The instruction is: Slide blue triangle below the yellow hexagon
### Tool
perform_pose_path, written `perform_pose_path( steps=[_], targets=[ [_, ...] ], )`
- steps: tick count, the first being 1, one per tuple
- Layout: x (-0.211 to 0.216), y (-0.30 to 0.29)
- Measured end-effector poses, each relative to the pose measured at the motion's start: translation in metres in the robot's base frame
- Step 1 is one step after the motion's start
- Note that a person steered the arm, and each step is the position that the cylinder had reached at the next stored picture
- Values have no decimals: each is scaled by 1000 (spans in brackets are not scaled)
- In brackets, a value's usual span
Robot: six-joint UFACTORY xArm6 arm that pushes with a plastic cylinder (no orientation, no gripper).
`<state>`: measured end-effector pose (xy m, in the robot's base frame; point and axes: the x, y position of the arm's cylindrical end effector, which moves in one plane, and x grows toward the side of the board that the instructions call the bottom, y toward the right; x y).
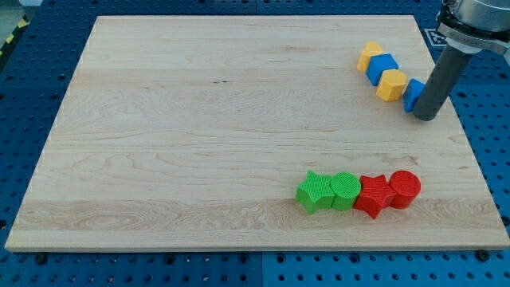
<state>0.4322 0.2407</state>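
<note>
The blue triangle (412, 94) lies near the board's right edge at the view's upper right, partly hidden by my rod. The yellow hexagon (391, 84) sits just left of it, touching or nearly touching. My tip (424, 117) rests on the board right against the triangle's lower right side. Up and to the left of the hexagon, a blue block (382, 68) and another yellow block (369, 56) continue a diagonal row.
A row of blocks lies at the lower right: a green star (315, 191), a green round block (346, 190), a red star (373, 195) and a red round block (404, 189). The wooden board's right edge (458, 119) is close to my tip.
</note>
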Motion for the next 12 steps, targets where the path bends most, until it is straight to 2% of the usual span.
perform_pose_path(
  steps=[1,2,3,4,6,8,10,12],
  targets=[
    [0,21],
    [-7,72],
    [-34,86],
    [-44,69],
    [-23,58],
    [-26,19],
    [-4,3],
    [-4,-10]
  ],
)
